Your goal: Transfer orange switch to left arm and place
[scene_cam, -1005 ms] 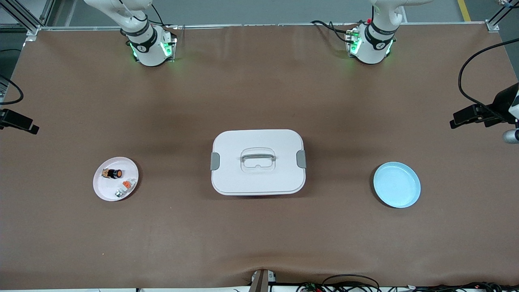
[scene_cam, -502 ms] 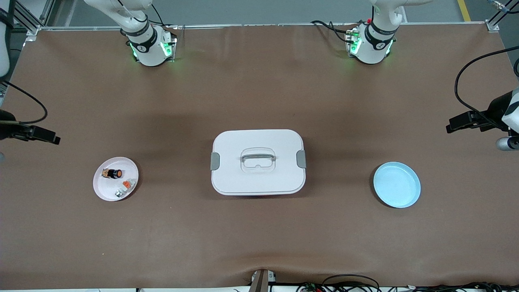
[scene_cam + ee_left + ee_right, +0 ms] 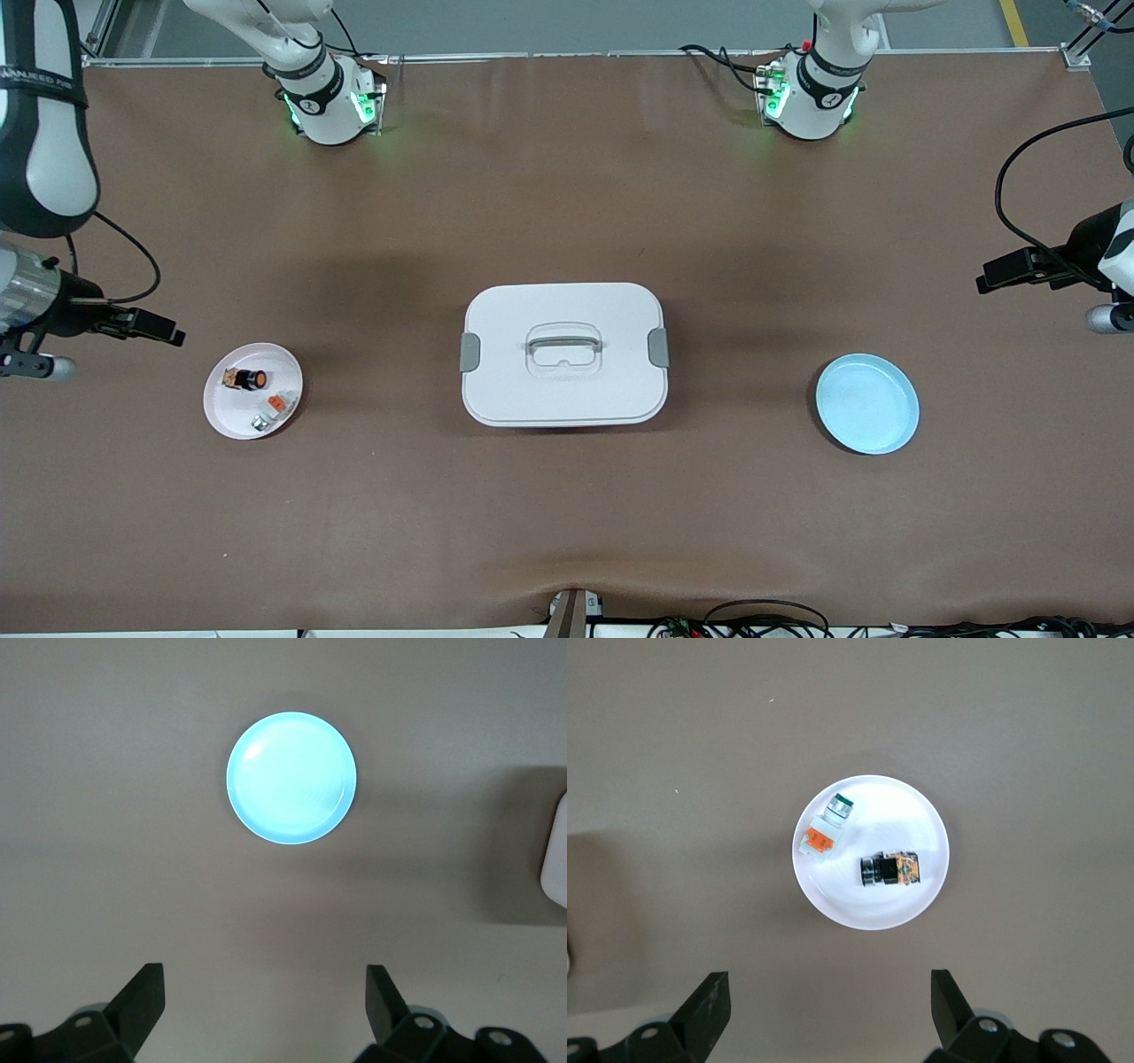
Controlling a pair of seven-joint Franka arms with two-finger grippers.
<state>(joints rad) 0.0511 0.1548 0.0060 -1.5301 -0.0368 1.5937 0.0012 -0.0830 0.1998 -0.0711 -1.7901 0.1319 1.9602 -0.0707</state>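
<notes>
Orange switch [image 3: 890, 870], black-bodied, lying on pink plate [image 3: 232, 421], left pincer [image 3: 264, 1003] and right pincer [image 3: 828, 1003] both spread apart

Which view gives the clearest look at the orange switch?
The right wrist view: the orange switch lies on its side on the pink plate, filling more of the picture. The front view shows it tiny; the left wrist view lacks it.

The table [image 3: 567, 195] wears matt brown cloth; on it, the box [image 3: 564, 390] looks smooth white plastic with grey latches.
</notes>
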